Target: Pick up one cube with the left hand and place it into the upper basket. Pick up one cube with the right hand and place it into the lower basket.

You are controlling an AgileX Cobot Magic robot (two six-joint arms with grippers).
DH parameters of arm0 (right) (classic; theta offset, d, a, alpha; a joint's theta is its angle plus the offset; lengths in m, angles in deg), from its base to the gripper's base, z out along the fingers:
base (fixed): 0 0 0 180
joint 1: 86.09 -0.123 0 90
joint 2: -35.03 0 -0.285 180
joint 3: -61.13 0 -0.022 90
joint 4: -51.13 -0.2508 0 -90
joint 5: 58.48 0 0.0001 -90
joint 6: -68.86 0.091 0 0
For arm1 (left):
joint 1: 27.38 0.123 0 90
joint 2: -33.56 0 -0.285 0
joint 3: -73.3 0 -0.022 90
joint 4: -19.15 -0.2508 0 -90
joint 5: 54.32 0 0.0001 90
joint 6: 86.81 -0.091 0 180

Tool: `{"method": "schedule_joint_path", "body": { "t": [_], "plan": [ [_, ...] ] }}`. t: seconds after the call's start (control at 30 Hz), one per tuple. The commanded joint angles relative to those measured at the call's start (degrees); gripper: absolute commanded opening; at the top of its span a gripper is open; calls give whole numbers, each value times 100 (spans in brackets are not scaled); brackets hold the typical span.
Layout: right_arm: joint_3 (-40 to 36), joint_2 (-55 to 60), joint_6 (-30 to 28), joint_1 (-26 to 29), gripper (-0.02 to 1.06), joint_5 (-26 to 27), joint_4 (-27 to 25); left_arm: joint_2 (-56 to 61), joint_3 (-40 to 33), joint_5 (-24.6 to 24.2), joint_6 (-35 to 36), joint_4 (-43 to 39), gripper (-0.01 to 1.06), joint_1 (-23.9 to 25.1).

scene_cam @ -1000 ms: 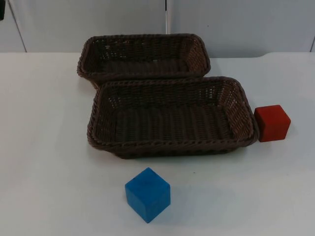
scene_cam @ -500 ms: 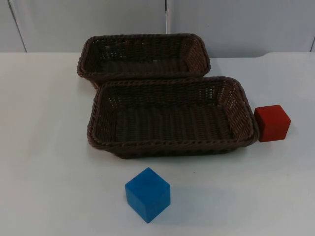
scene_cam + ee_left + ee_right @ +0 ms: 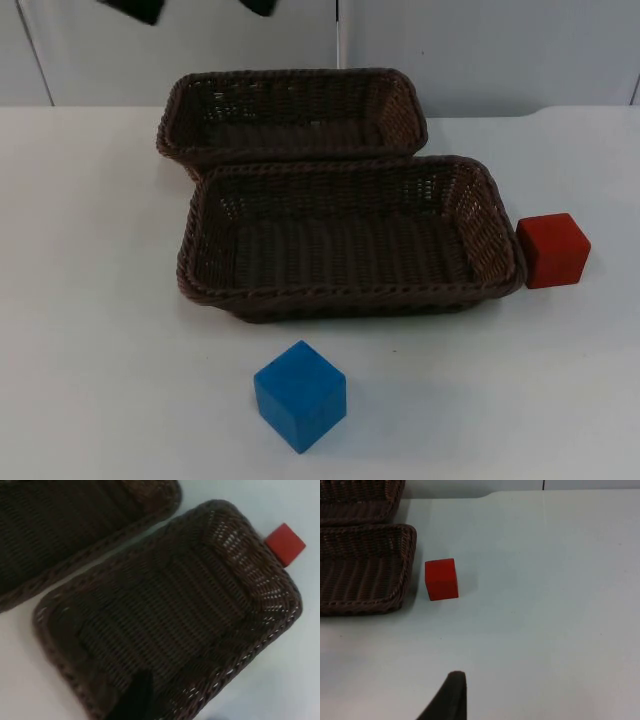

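Top view: blue cube, red cube, unscuffed.

Top view looks down-forward over tabletop; wrist views closer; all share lower basket, red cube.

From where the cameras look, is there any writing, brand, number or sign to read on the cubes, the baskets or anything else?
None: no text can be read anywhere.
Blue cube: plain faces, no marking.
Red cube: plain faces, no marking.
Upper basket and lower basket: bare brown weave, no tag in sight.
White table and grey wall: no sign or sticker.
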Motion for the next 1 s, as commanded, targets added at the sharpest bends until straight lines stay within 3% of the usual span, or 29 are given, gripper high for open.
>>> {"method": "schedule_joint_path", "body": {
  "t": [0.0, 0.5, 0.97],
  "plan": [
    [0, -17, 0, 25, 105, 24, 9, -203, 181, 0, -23, -107, 105, -152],
    [0, -17, 0, 25, 105, 24, 9, -1732, 1685, -23, -402, -456, 105, -1338],
    [0, -17, 0, 25, 105, 24, 9, -3094, 3064, 107, -1707, -620, 105, -2506]
  ]
}}
